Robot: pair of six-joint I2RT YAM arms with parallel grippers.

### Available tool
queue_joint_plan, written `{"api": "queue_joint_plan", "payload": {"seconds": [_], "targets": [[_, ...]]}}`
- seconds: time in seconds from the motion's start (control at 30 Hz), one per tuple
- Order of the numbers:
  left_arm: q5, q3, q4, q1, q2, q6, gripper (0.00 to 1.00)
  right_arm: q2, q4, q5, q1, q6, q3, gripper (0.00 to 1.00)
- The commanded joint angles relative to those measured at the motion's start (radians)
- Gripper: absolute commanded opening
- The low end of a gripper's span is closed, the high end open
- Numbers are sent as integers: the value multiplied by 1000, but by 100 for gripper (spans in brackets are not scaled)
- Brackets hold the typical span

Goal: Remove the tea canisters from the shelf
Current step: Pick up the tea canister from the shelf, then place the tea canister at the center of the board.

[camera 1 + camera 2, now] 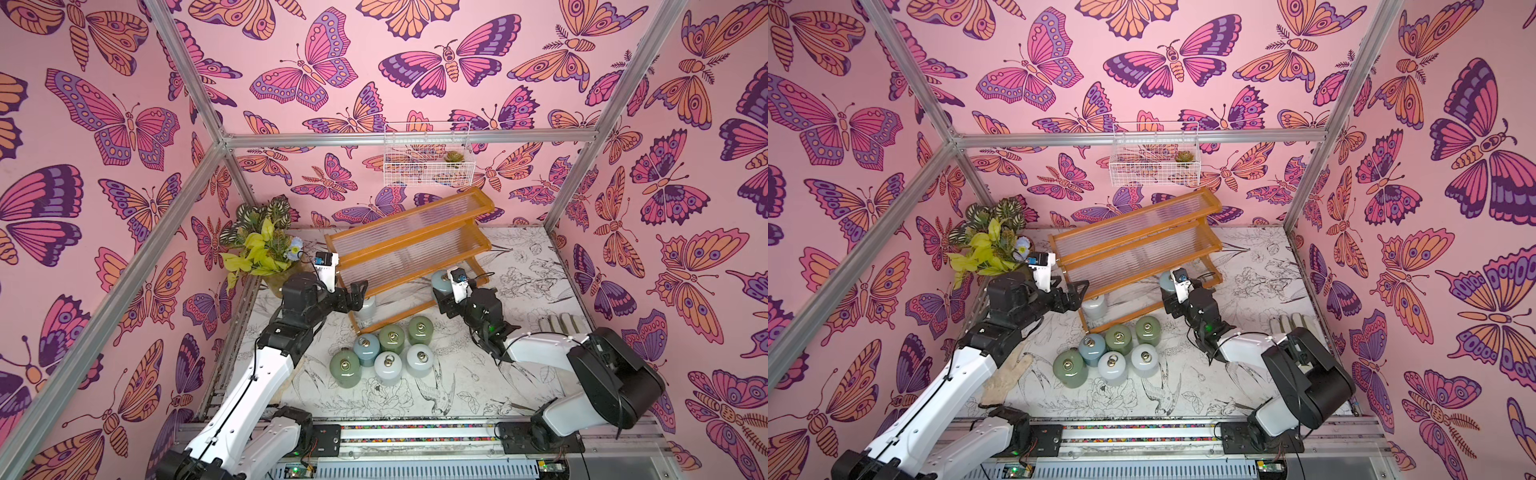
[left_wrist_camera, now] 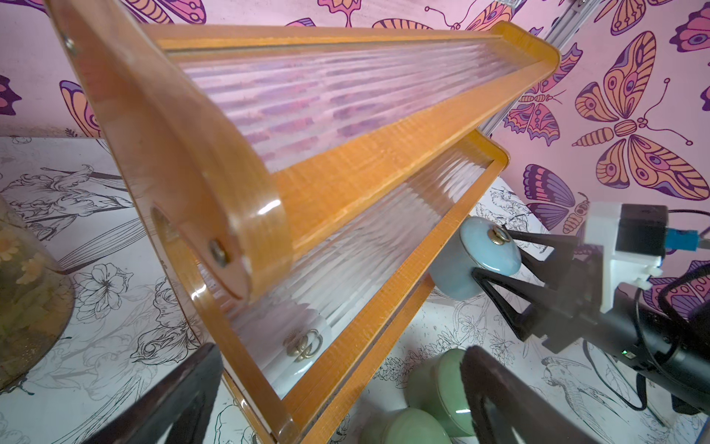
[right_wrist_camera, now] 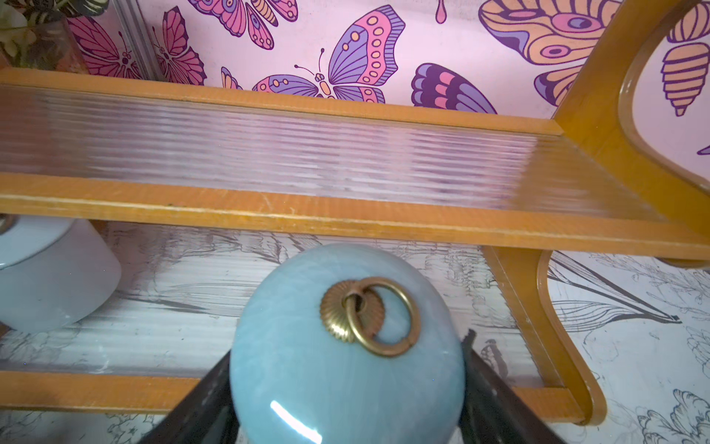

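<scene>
R gripper [image 2: 495, 253] is gripping the light-blue canister [image 3: 345, 346] by its sides, jaws partly closed on it, at the shelf's [image 1: 409, 232] lowest tier, R-arm end. L gripper [image 1: 358, 296] is hovering wide open, empty, above the white canister [image 1: 368, 308] at that tier's other end. Six other canisters [image 1: 391, 338] are standing mid-worktop [image 1: 519, 374], just in front.

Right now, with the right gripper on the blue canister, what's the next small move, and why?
Probably draw the right gripper back and slightly up, bringing the light blue canister off the shelf: its fingers clamp the canister's sides, and it is not yet clear of the lowest tier.
</scene>
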Motion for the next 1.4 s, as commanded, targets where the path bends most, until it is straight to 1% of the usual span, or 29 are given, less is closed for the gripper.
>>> {"api": "queue_joint_plan", "payload": {"seconds": [0.0, 0.1, 0.27, 0.57, 0.8, 0.87, 0.93, 1.0, 1.07, 1.1, 1.37], "targets": [[14, 29, -1, 6, 8, 15, 100, -60, 52, 13, 33, 42, -19, 48], [15, 32, 0, 6, 9, 13, 100, -90, 25, 13, 59, 68, -56, 48], [14, 32, -2, 6, 5, 8, 100, -139, -11, 48, 108, 111, -117, 49], [8, 24, -2, 6, -6, -3, 100, -136, -10, 99, 155, 171, -185, 53], [1, 17, -3, 5, -13, -11, 100, -139, -16, 161, 196, 194, -231, 64], [0, 15, -3, 6, -13, -13, 100, -150, -24, 173, 200, 197, -237, 69], [-2, 14, -2, 6, -13, -13, 100, -165, -33, 180, 205, 192, -244, 77], [-6, 13, -3, 5, -13, -12, 100, -182, -54, 187, 205, 188, -243, 82], [-11, 9, -3, 5, -10, -12, 100, -200, -74, 197, 206, 184, -242, 89], [-11, 10, -2, 6, -8, -11, 100, -212, -88, 200, 207, 179, -240, 99], [-22, 11, -3, 6, 0, -26, 100, -293, -167, 202, 209, 143, -219, 99]]}}
